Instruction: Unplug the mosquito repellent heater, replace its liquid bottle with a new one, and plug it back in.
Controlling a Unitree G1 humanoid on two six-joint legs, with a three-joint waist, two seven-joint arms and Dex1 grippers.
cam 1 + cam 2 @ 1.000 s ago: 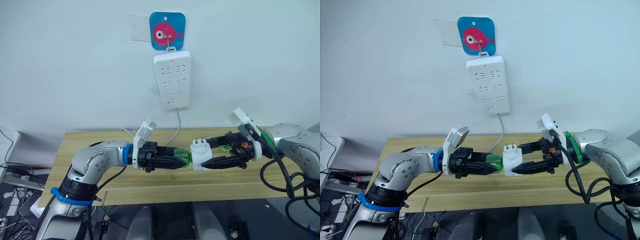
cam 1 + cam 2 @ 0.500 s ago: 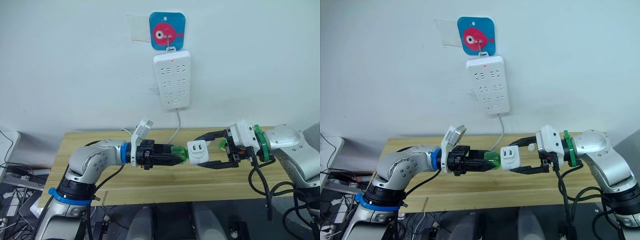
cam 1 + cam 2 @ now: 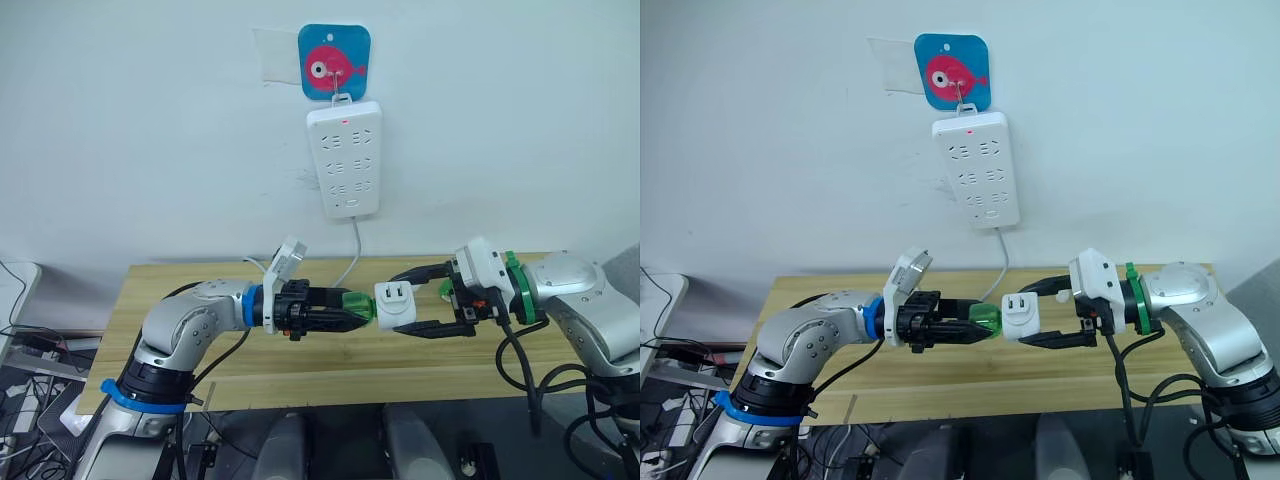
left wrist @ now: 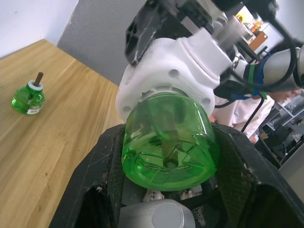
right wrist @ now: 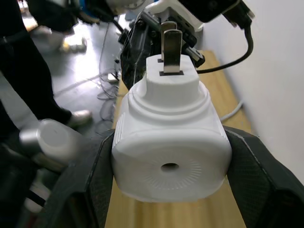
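The white mosquito repellent heater [image 3: 396, 304] hangs above the table's middle with my right gripper [image 3: 402, 303] shut on it, one finger above and one below. Its two metal prongs [image 5: 171, 45] stick out of its side. A green liquid bottle [image 3: 358, 306] is pressed neck-first into the heater's underside [image 4: 173, 76], and my left gripper [image 3: 347, 308] is shut on that bottle from the left. A second green bottle [image 4: 28, 97] with a brown wick stands upright on the wooden table [image 3: 300, 350], behind my right gripper.
A long white power strip [image 3: 345, 158] hangs on the wall under a blue fish hook [image 3: 335, 62]; its cable [image 3: 352, 255] drops to the table's back edge. A person's legs [image 5: 28, 71] stand on the floor beside the table.
My right wrist has rolled, turning the heater's prongs from pointing up to facing my eye cameras. Heater and bottle stay pressed together, and the left arm has barely moved.
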